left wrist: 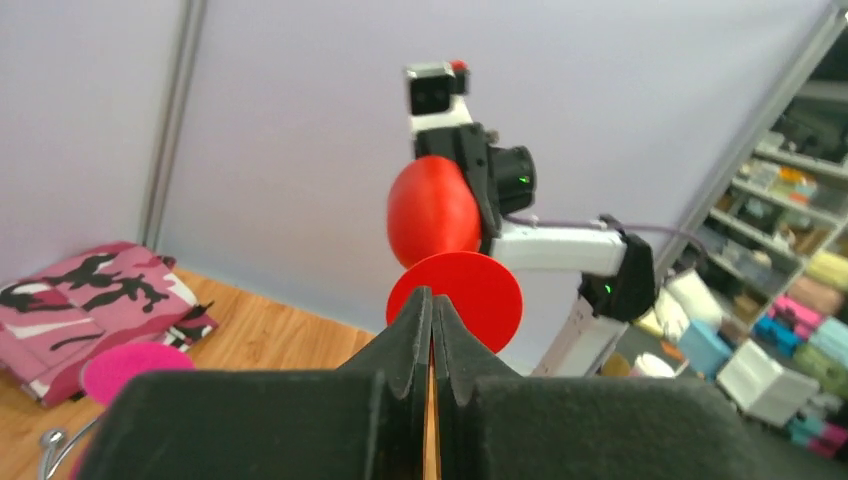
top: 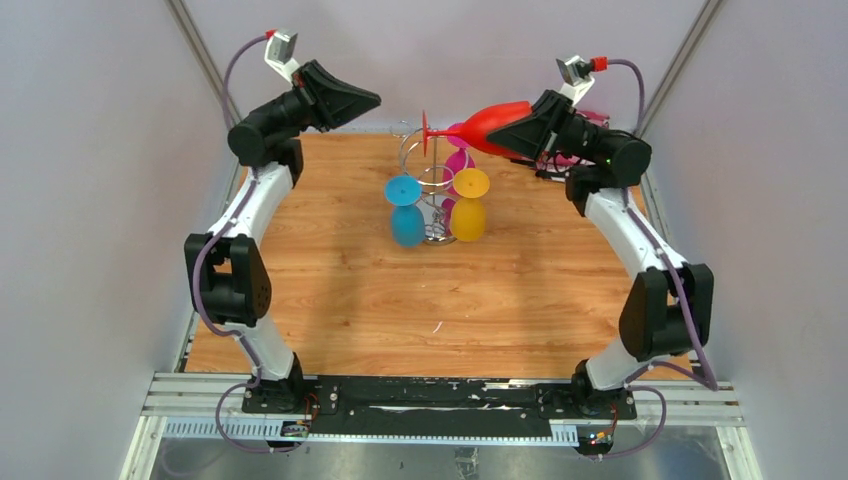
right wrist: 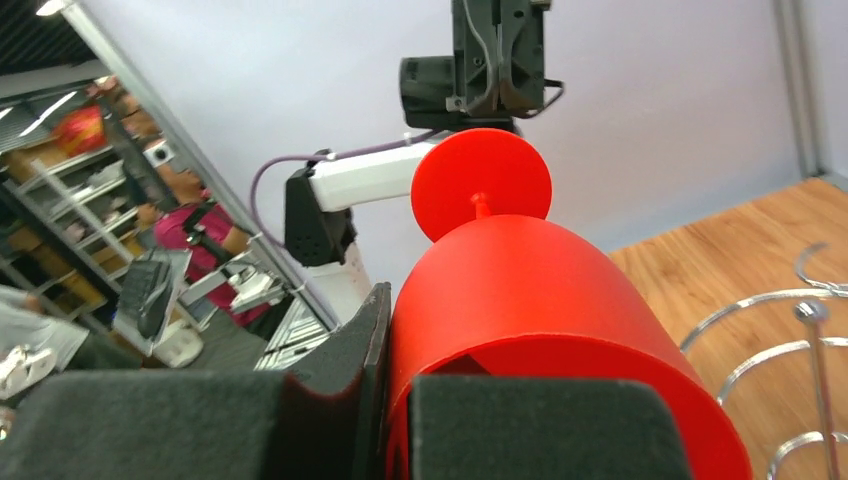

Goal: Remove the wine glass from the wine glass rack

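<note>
My right gripper [top: 512,137] is shut on the rim of a red wine glass [top: 488,122], one finger inside the bowl and one outside. The glass lies sideways in the air, its foot pointing left above the chrome wine glass rack [top: 432,192]. In the right wrist view the red glass [right wrist: 530,290] fills the space at the gripper [right wrist: 420,340]. Blue [top: 405,215], yellow [top: 468,210] and magenta [top: 458,160] glasses hang on the rack. My left gripper [top: 375,99] is shut and empty, raised at the back left, facing the red glass [left wrist: 435,210].
A pink camouflage cloth [left wrist: 90,300] lies on the wooden table [top: 400,310] at the back. Grey walls enclose the table on three sides. Looped rack wires [right wrist: 790,330] show below the red glass. The foot of the magenta glass [left wrist: 125,365] shows low in the left wrist view.
</note>
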`<state>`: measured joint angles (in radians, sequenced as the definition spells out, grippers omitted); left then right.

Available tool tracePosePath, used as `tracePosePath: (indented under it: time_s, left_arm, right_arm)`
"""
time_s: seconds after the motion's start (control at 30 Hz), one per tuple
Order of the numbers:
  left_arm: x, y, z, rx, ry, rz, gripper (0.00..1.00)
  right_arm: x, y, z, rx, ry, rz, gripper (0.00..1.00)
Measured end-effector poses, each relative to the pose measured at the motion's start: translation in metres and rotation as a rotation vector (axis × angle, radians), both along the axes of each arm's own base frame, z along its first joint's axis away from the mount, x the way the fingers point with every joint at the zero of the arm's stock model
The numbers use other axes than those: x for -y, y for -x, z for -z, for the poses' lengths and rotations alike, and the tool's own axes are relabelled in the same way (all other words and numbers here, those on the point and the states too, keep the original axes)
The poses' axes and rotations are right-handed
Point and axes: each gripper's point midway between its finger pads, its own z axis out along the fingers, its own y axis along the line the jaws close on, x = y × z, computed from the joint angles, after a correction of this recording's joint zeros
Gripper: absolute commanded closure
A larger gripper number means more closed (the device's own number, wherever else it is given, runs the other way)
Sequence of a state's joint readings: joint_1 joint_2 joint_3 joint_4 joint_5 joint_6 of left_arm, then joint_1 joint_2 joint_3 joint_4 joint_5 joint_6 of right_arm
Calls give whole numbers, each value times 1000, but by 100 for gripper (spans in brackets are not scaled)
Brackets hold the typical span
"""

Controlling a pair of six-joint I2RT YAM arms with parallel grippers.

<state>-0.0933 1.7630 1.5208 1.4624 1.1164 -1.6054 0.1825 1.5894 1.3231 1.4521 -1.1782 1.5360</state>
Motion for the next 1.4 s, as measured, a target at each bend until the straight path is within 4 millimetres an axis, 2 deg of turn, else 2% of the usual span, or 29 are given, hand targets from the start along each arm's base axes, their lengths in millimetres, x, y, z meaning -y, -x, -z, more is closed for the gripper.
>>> tracePosePath:
  time_s: [0.1,0.17,0.23,0.33,0.4,0.5,0.6,0.7,0.77,0.83,0.9,0.97,1.07,1.2,1.3,1.4]
  left_arm:
    - [-12,-25,-7,-51,8,-110,100]
    - [-14,-54,-4,-142,2,-221,100]
    - [-17,-84,5,-230,-28,-364,100]
    - [-28,-136,16,-371,-128,-714,100]
    - [-31,-144,22,-410,-248,-922,100]
    - [-36,-129,40,-431,-430,-1132,100]
    - [-58,-110,72,-461,-616,-1312,100]
    - [-87,-93,114,-515,-787,-1421,100]
    - [-101,-82,138,-550,-874,-1449,100]
    - [-110,-70,160,-579,-953,-1459,100]
    - [-115,-61,171,-592,-1000,-1463,100]
    - [-118,-56,174,-592,-1021,-1466,100]
    - [-119,-52,169,-576,-1017,-1461,100]
    - [-118,-49,162,-558,-1002,-1448,100]
    - [-118,-50,162,-548,-1010,-1441,100]
    - [-117,-50,164,-544,-1017,-1436,100]
  right_arm:
    - [12,1,-5,-3,39,95,100]
    - [19,3,-15,26,73,200,100]
    - [29,5,-38,81,107,368,100]
    - [50,13,-68,174,165,600,100]
    - [69,11,-76,193,220,763,100]
    - [98,0,-68,159,317,965,100]
    - [136,-34,-30,35,478,1180,100]
    - [168,-65,22,-105,670,1315,100]
    - [188,-87,69,-215,816,1360,100]
    - [205,-96,105,-300,932,1385,100]
    - [218,-100,131,-364,1017,1394,100]
    - [229,-102,146,-404,1067,1400,100]
    - [237,-107,160,-439,1109,1396,100]
    - [238,-118,187,-477,1172,1354,100]
    - [236,-126,219,-526,1246,1285,100]
    - [230,-130,237,-551,1266,1224,100]
